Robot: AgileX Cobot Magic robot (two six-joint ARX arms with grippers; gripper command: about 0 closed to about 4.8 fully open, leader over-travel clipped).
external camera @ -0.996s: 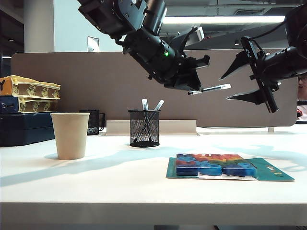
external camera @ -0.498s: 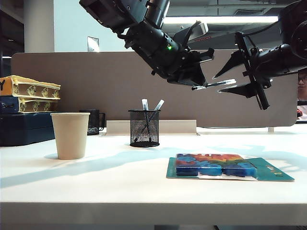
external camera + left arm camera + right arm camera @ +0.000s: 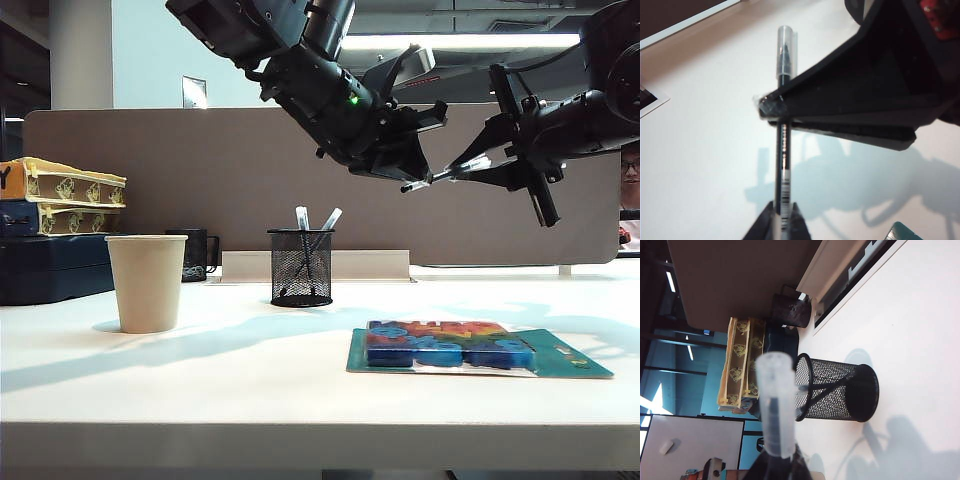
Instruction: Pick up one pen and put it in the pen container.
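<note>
High above the table, a slim pen (image 3: pixel 447 174) with a pale cap hangs nearly level between both arms. My left gripper (image 3: pixel 408 184) is shut on its dark barrel end; the left wrist view shows the barrel (image 3: pixel 784 165) running out from those fingertips (image 3: pixel 782 221). My right gripper (image 3: pixel 470 167) is shut on the cap end, and the clear cap (image 3: pixel 776 405) stands out of its jaws (image 3: pixel 777 460). The pen container (image 3: pixel 301 267), a black mesh cup (image 3: pixel 835 390), stands on the table below and to the left, with two pens (image 3: pixel 303 217) in it.
A beige paper cup (image 3: pixel 146 283) stands at the left front, with a dark mug (image 3: pixel 195 253) behind it. Stacked boxes (image 3: pixel 60 195) fill the far left. A colourful pack on a teal card (image 3: pixel 450 345) lies at the right front. A grey partition (image 3: pixel 200 170) backs the table.
My right gripper moved left to the pen's cap end and closed on it. My left gripper rose slightly with the pen, then held still.
</note>
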